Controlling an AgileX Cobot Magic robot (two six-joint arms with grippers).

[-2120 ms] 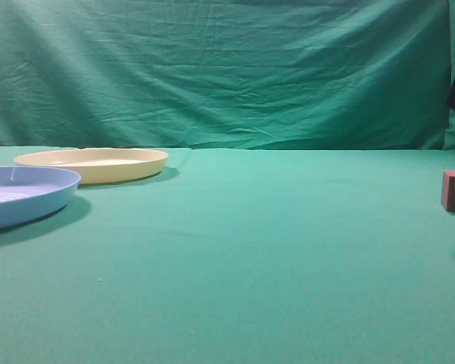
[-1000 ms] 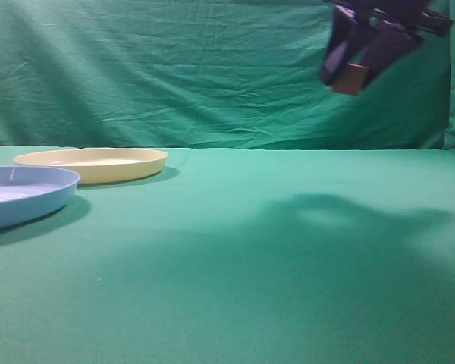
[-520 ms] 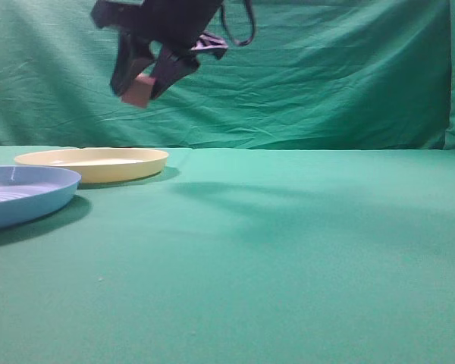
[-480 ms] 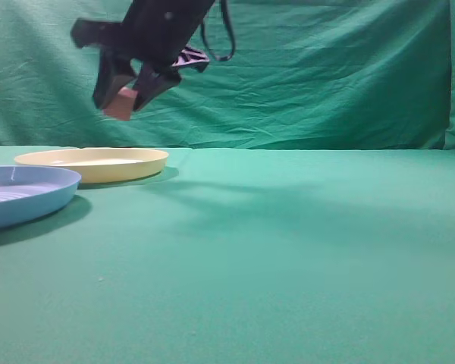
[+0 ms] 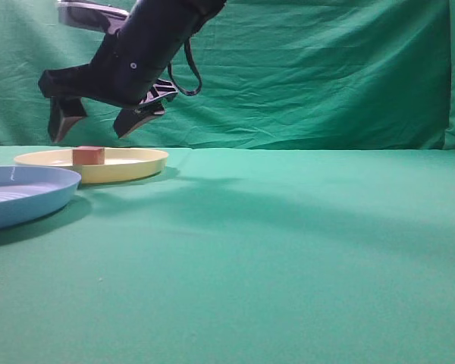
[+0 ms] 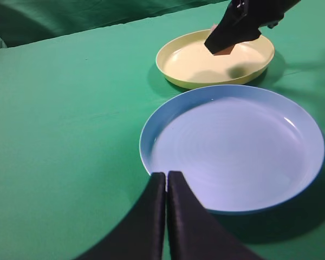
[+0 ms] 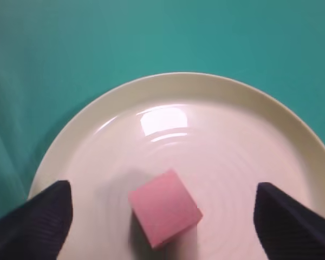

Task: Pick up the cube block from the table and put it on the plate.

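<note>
The cube block [image 5: 88, 155] lies on the pale yellow plate [image 5: 140, 163] at the far left of the green table [image 5: 288, 250]. In the right wrist view the pink cube [image 7: 164, 207] rests on the plate [image 7: 233, 108], free between the spread fingers. My right gripper [image 5: 95, 125] is open and hovers just above the plate, reaching across from the right; it also shows in the right wrist view [image 7: 162, 216]. In the left wrist view the cube [image 6: 225, 52] is mostly hidden behind the right gripper's fingers over the plate [image 6: 189, 62]. My left gripper [image 6: 167, 181] is shut and empty, by the blue plate's near rim.
A light blue ribbed plate [image 5: 30, 193] sits in front of the yellow one at the left edge; it also fills the left wrist view [image 6: 233, 146]. A green fabric backdrop [image 5: 288, 68] hangs behind the table.
My right gripper carried the cube leftward from the right side, lowered over the yellow plate and opened. The cube now lies on the plate, released.
</note>
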